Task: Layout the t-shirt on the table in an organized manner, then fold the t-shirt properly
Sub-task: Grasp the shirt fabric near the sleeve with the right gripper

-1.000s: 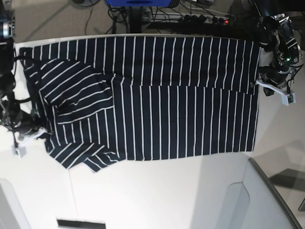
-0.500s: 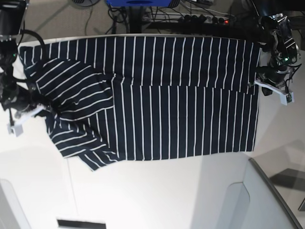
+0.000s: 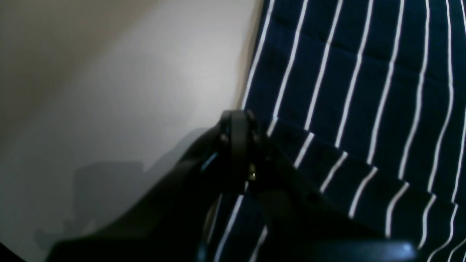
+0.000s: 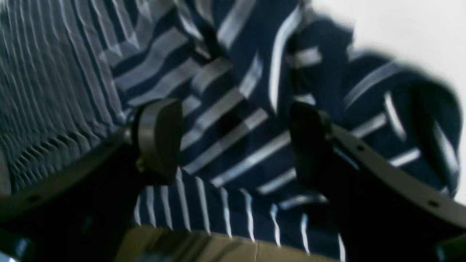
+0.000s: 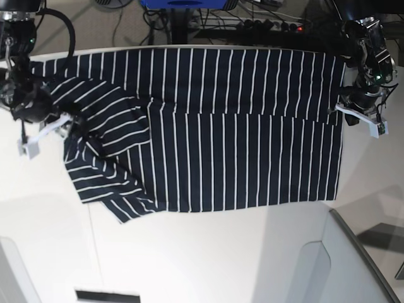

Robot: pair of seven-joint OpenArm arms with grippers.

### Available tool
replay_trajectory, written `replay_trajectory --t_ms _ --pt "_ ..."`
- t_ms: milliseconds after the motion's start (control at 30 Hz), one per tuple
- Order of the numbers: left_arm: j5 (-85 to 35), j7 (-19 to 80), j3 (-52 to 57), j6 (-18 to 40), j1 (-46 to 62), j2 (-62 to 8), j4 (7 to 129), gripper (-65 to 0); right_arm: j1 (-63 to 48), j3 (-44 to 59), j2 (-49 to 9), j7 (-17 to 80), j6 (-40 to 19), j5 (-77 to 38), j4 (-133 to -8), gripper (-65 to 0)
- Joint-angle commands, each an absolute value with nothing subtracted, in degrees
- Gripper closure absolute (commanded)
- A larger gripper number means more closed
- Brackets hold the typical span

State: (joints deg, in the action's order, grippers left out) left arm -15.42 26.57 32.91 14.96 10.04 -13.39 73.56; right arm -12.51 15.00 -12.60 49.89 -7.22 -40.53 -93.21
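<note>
No brand, label or writing can be read on anything in these views. The t-shirt [image 5: 214, 126], dark navy with thin white stripes, lies spread across the white tabletop [image 5: 208, 252], its body mostly flat with one fold line running across the middle, while the sleeve end on the base view's left is rumpled into slanting folds. The right end effector [image 5: 45, 134] sits at that rumpled end, at the edge of the cloth. The right wrist view shows what the base view cannot: its two fingers [image 4: 160, 138] stand wide apart, released, with bunched striped fabric lying between and beyond them and nothing pinched. That picture is blurred. The left end effector [image 5: 361, 117] is at the opposite edge of the shirt, on the base view's right, just where the fold line meets the hem. In the left wrist view the left end effector [image 3: 236, 145] shows its dark fingertips clenched tight together right at the shirt's border, with bare tabletop to one side and striped cloth to the other; whether a bit of fabric is caught between them cannot be told.
</note>
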Motion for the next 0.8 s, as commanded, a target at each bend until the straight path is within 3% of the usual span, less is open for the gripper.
replay_trajectory --t_ms 0,100,367,533,767 --pt "-15.8 25.5 33.2 14.9 9.7 -14.5 74.3 0.0 -9.9 15.2 -14.0 48.7 -7.1 -41.1 -94.3 -41.0" --pt "-15.8 25.5 33.4 14.9 9.7 -14.5 74.3 0.0 -3.0 14.7 -16.6 49.0 -7.1 -41.1 -89.4 -40.2" --pt "-15.8 25.5 33.6 14.9 9.9 -14.7 74.2 0.0 14.6 9.5 -20.8 47.2 -7.4 -41.0 -61.1 -40.4" --pt "-15.8 25.5 33.7 14.9 10.4 -14.8 74.2 0.0 17.8 1.0 -21.4 40.5 -7.4 -41.2 -51.6 -40.2" --pt "-15.8 25.5 33.7 14.9 10.6 -14.8 74.2 0.0 18.1 -0.1 -21.1 36.0 -7.4 -41.2 -46.9 -39.8"
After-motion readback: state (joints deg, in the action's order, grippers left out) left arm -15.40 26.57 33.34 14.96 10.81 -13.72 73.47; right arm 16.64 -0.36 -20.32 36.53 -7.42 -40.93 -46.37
